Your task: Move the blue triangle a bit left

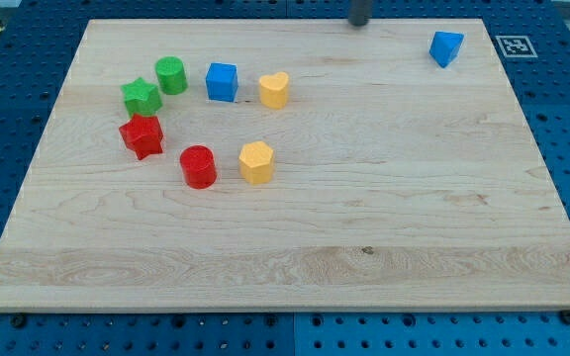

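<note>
My tip, a bare rod gripping nothing, sat well left of the blue triangle, not yet touching; I judged it must first circle to the triangle's right.

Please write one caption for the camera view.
My tip at the board's top edge, left of the blue triangle.

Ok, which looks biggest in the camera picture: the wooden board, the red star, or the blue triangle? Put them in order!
Largest to smallest, as they look in the camera view:
1. wooden board, by far the biggest.
2. red star.
3. blue triangle, a little smaller looking, but it sits farther toward the view's top, so those two may really be alike.
</note>
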### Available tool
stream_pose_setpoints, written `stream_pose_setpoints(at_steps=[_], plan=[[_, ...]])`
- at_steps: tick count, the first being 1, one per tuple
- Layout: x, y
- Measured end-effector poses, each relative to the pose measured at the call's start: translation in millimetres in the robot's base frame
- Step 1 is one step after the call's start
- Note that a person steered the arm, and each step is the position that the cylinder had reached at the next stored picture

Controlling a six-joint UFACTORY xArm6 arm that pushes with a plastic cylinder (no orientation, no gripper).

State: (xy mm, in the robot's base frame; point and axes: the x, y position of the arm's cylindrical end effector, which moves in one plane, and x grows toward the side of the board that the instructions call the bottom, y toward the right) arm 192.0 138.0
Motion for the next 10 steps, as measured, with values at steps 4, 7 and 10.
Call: stream_pose_setpoints(at_steps=[4, 7, 10], plan=[[69, 81], [57, 120], [98, 115]])
